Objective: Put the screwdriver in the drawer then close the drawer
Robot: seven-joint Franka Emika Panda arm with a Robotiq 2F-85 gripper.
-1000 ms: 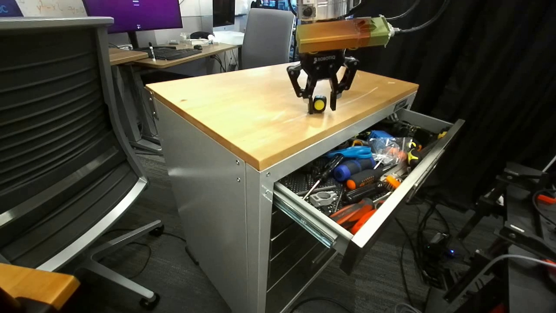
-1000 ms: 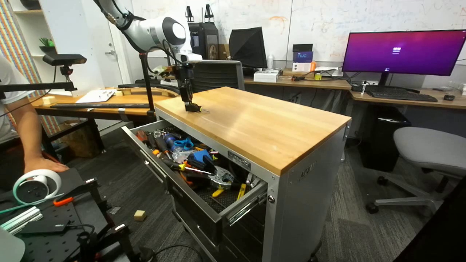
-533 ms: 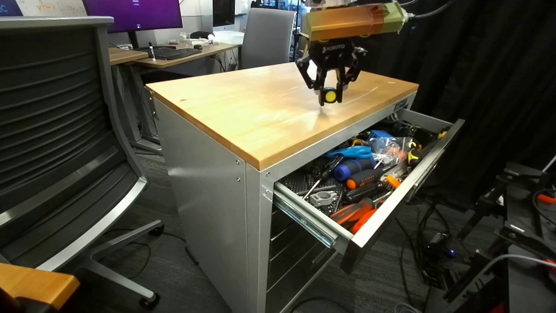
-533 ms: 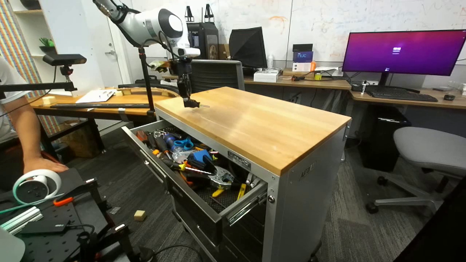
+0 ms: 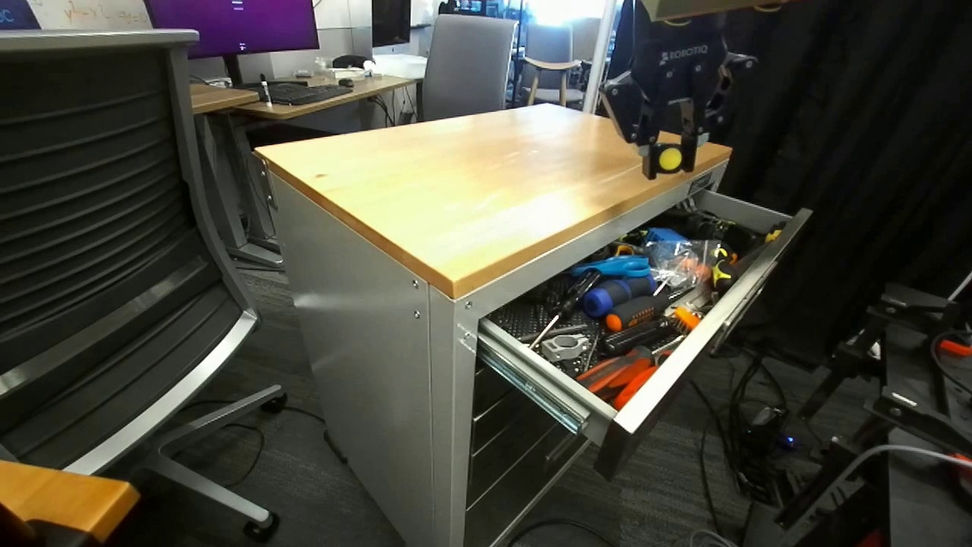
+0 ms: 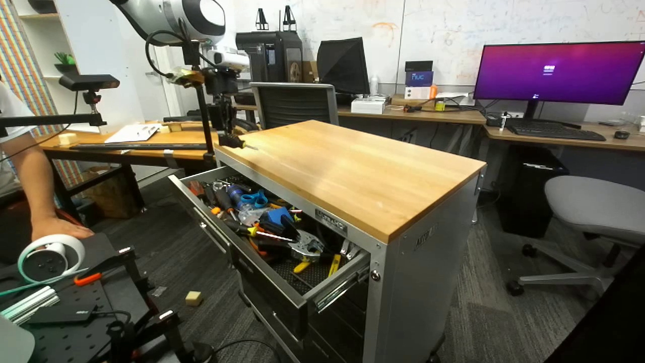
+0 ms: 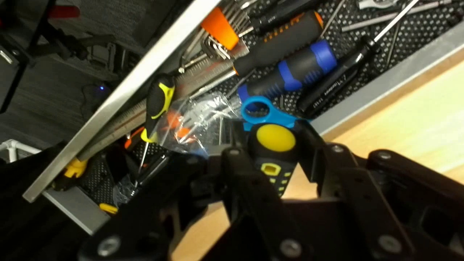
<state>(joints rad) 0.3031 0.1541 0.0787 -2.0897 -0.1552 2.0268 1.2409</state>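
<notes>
Claw (image 5: 670,161) moved toward drawer (image 5: 672,369), clutching screwdriver (image 7: 276,137); bag (image 7: 206,108), likely scissors (image 7: 277,117) cluttering it.

black-and-yellow screwdriver (image 7: 276,138), dark-fronted grey drawer (image 5: 702,332), black claw (image 5: 670,160)

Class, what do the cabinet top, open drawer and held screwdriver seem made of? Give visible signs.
Cabinet top: probably varnished wood; warm tan, glossy reflections.
Open drawer: likely metal; smooth grey sides, thin bright front edge.
Screwdriver: matte black handle, plastic or rubber, unclear; slim silvery shaft suggests metal.

screwdriver (image 7: 277,154): far end seemingly hidden, wrist view | arm (image 6: 169,21): cut off at top
</notes>
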